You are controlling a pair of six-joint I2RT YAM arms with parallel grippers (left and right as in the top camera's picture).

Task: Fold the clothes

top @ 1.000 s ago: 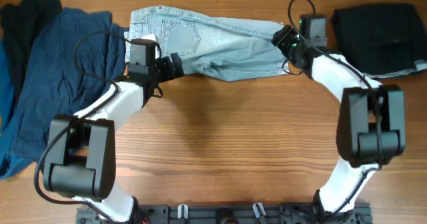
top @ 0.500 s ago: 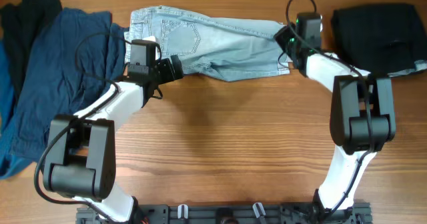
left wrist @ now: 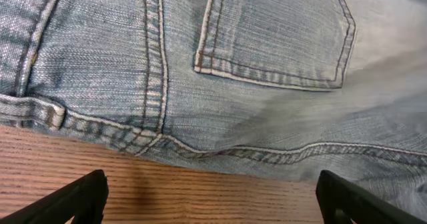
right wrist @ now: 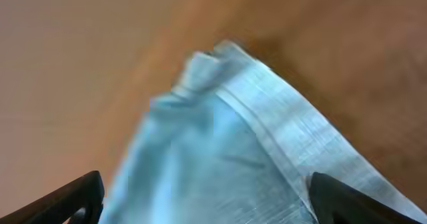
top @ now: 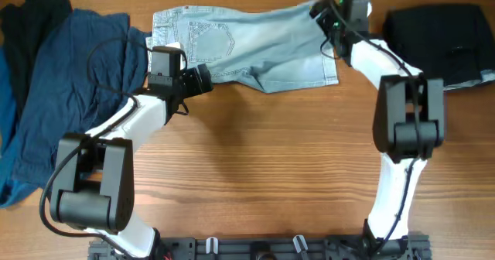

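Overhead, I get bright, even light on the worktop (top: 255, 159), with soft shadows just below the arms (top: 139, 117) and the denim shorts (top: 263, 51); everything is sharp. My left wrist view is crisp: stitching and wood grain read clearly, and the upper right washes pale. My right wrist view is badly blurred; fabric and brown background smear, and the fingertips (right wrist: 73, 196) of the right pincer (right wrist: 207, 184) are dark silhouettes.

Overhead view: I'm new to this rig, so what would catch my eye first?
Pale denim shorts spread across the far middle of the table, with the left fingers at their near edge and the right fingers at the far right corner. A dark blue heap sits far left, a black garment far right.
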